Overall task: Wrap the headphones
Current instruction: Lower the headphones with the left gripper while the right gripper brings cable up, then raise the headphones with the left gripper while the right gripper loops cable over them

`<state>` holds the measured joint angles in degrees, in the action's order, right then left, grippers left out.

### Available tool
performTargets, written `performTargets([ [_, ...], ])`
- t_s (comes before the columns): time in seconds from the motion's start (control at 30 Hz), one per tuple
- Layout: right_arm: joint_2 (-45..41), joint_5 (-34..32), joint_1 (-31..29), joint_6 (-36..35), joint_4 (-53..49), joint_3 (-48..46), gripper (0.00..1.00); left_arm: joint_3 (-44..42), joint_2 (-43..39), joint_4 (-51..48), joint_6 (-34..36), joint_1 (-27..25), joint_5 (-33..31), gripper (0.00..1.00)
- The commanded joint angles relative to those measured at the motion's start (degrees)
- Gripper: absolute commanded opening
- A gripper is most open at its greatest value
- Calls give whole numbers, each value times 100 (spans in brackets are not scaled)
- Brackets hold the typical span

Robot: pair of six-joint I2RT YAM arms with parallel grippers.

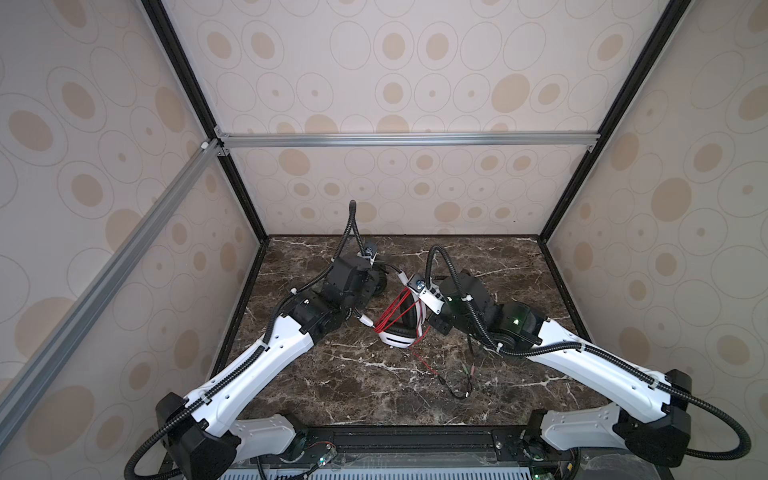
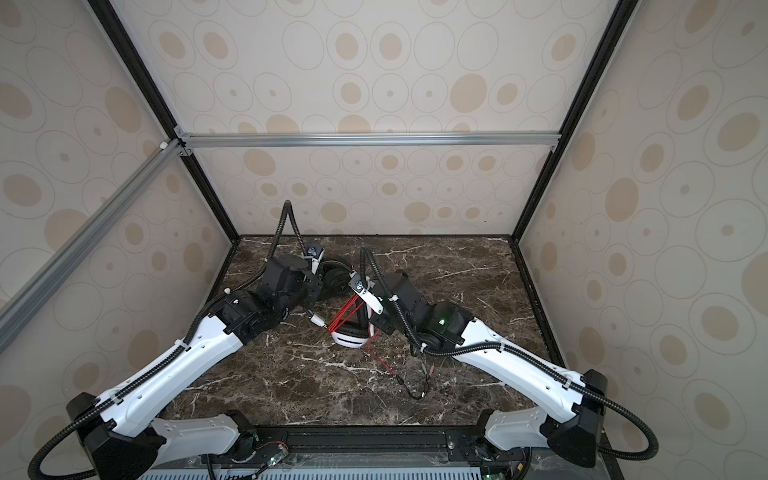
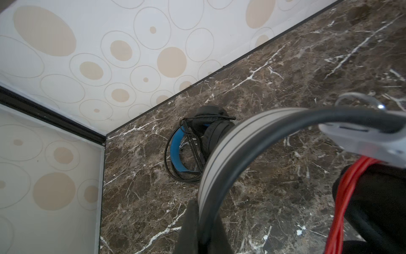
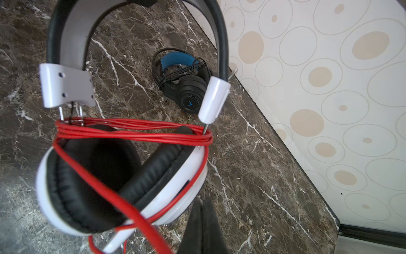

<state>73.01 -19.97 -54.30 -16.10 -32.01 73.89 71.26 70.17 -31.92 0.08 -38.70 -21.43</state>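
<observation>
The white headphones (image 1: pixel 397 338) (image 2: pixel 348 338) are held up off the marble between my two arms. Several loops of red cord (image 4: pixel 131 134) are wound around them above the black-padded ear cups (image 4: pixel 175 176). My left gripper (image 3: pixel 203 211) is shut on their grey-and-black headband (image 3: pixel 230 143). My right gripper (image 4: pixel 203 206) is shut with its fingers pressed together beside the rim of one white ear cup, and I see nothing between them. The black headphones (image 3: pixel 211 136) (image 4: pixel 189 92) lie behind on the table with a blue inner band (image 3: pixel 175 151) and their black cord bunched over them.
The loose tail of the red cord (image 1: pixel 424 365) trails toward the front and ends in a thin black lead with plugs (image 1: pixel 457 388). Patterned walls enclose the marble table (image 1: pixel 332 386) at the back and both sides. A black rail (image 1: pixel 415 436) runs along the front.
</observation>
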Motion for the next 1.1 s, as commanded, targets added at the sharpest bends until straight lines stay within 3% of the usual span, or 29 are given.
performTargets([
  [0.0,-23,-142,198,-202,-142,240,3,61,-156,4,123,-36,677,0],
  [0.3,-84,35,605,-508,-284,190,5,397,-210,-287,107,-39,1194,0],
  [0.6,-116,206,695,-639,-316,214,7,978,-170,-629,53,-44,535,0],
  [0.87,-125,145,777,-629,-255,206,9,1198,-128,-674,-22,-61,1615,0],
  [1.07,-274,798,1271,-6,92,-101,10,1353,-82,-724,-260,-63,2407,0],
])
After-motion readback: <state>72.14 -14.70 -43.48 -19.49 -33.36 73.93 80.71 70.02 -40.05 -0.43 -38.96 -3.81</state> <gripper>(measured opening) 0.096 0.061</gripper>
